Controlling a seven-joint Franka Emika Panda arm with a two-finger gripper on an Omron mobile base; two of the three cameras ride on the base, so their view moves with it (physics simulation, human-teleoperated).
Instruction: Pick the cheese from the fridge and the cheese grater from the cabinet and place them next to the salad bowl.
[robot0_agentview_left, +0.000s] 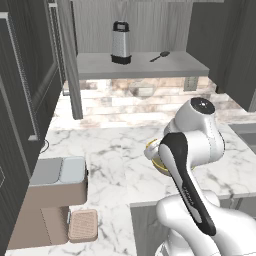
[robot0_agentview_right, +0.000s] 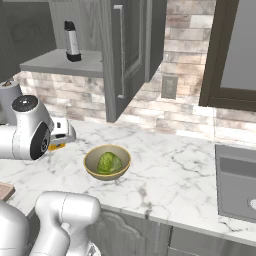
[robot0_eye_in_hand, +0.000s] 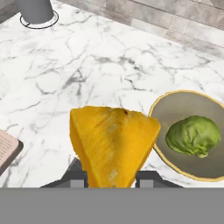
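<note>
jaws tight on cheese (robot0_eye_in_hand: 114, 144) wedge

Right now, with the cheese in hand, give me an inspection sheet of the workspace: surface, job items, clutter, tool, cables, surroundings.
Surface: white marble counter, bare beside the bowl.
Cheese: yellow-orange wedge between the tool's fingers, above the counter just beside the bowl.
Salad bowl: tan bowl on the counter, green lettuce ball inside.
Cheese grater: grater upright on the open cabinet's shelf, not yet fetched.
Clutter: small black spoon on the same shelf; beige coffee machine on the counter.
Tool: tool shut on the cheese.
Cables: nothing seen.
Surroundings: brick backsplash, wall outlet, sink.
</note>
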